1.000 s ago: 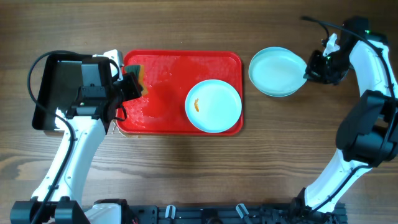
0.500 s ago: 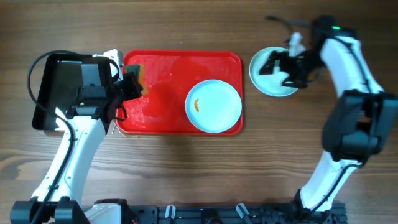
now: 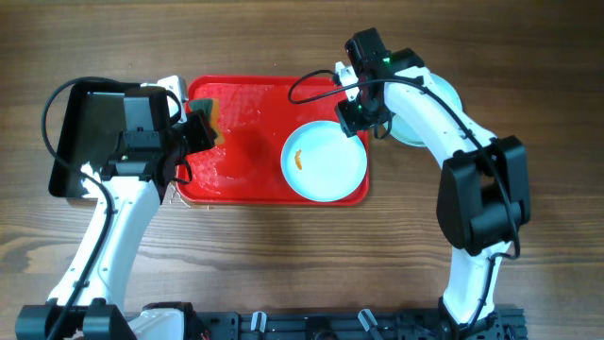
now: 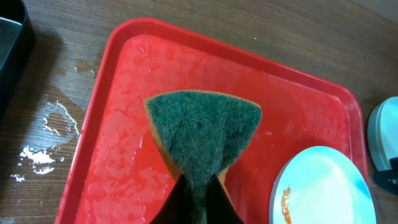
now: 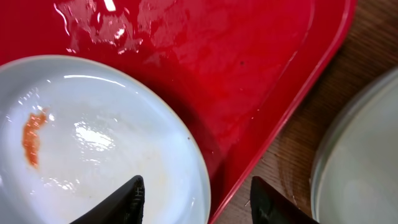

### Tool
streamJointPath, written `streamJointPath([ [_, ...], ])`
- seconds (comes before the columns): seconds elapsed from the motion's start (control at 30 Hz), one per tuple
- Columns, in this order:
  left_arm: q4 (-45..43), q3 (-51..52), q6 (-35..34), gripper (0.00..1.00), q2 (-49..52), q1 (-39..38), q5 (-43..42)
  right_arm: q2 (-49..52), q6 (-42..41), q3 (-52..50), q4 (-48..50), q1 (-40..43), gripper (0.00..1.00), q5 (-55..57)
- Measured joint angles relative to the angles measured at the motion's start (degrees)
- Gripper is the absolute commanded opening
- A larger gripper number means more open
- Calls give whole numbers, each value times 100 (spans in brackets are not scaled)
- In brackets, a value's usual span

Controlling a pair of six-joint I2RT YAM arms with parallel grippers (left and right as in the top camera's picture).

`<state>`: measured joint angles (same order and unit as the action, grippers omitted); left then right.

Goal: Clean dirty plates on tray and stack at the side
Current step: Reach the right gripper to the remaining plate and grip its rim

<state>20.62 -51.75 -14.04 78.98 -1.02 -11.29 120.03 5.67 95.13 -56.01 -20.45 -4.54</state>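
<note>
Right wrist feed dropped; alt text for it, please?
A plate with an orange smear sits on the wet red tray, its rim between the tips of the open right tool. A second plate lies off the tray on the table.

You're at a robot test bench, not a kitchen: a bare wood-grain worktop (image 3: 283,255), two white arms (image 3: 104,236) rising from a black mounting rail (image 3: 311,326) at 6 o'clock, and a loose cable (image 3: 52,104) at 9 o'clock.

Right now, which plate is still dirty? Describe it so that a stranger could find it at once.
Find the large red tray on the table. One round pale plate lies in its right half. Unlike the pale plate outside the tray, it carries an orange smear.
</note>
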Motion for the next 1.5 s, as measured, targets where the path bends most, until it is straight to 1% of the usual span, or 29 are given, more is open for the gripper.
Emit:
streamJointPath([
  [0.07,0,0,0,4,0,0,0,166,140,0,57,0,52,-33],
  [0.23,0,0,0,4,0,0,0,409,350,0,83,-9,50,-42],
  [0.27,0,0,2,4,0,0,0,444,365,0,83,-15,47,-42],
  [0.3,0,0,0,4,0,0,0,479,367,0,81,-15,39,-44],
  [0.33,0,0,0,4,0,0,0,570,363,0,76,-26,29,-55],
  [0.43,-2,0,0,4,0,2,2,680,339,-2,-24,-66,22,-120],
  [0.53,0,0,0,4,0,0,0,680,151,-2,0,-170,8,-155],
  [0.57,0,0,0,4,0,2,2,680,39,-2,42,-238,6,-173],
  [0.63,0,0,0,4,0,2,0,678,-227,-2,168,-363,5,-254],
  [0.67,0,0,0,4,0,2,0,675,-442,4,339,-492,10,-341],
  [0.7,0,0,0,4,0,0,0,675,-586,2,463,-597,18,-385],
  [0.73,7,0,0,4,0,0,0,678,-772,-4,763,-745,30,-404],
  [0.77,20,0,0,4,0,0,0,688,-883,-7,953,-868,33,-402],
  [0.8,39,0,0,4,0,0,0,691,-1058,-9,1189,-1008,39,-404],
  [0.83,50,0,0,4,0,2,0,695,-1196,-9,1314,-1123,54,-398],
  [0.87,57,0,0,4,0,0,0,695,-1335,-7,1340,-1207,61,-396],
  [0.9,66,0,0,4,0,0,0,695,-1606,-2,1290,-1263,68,-400],
  [0.93,68,0,0,4,0,0,0,697,-1797,33,1163,-1268,72,-409],
  [1.0,66,0,0,4,0,0,0,713,-2271,260,728,-1185,78,-472],
  [1.03,66,0,0,4,0,0,2,723,-2498,426,396,-1128,88,-505],
  [1.1,66,0,2,4,0,0,0,723,-2968,791,-162,-994,91,-560],
  [1.17,66,0,0,4,0,0,0,717,-3270,942,-605,-916,75,-592],
  [1.2,66,0,0,4,0,0,0,717,-3362,942,-796,-914,61,-645],
  [1.23,66,0,0,4,0,0,0,717,-3427,922,-876,-927,39,-710],
  [1.27,63,0,0,4,0,2,0,717,-3425,894,-929,-955,24,-831],
  [1.3,61,0,0,4,0,0,0,715,-3497,807,-868,-1008,20,-1012],
  [1.4,59,0,0,4,0,0,0,717,-3978,343,-612,-1268,16,-1193],
  [1.43,59,0,2,4,0,0,0,717,-4363,201,-640,-1349,28,-1182],
  [1.5,61,0,2,4,0,0,0,717,-4892,46,-654,-1390,28,-1165],
])
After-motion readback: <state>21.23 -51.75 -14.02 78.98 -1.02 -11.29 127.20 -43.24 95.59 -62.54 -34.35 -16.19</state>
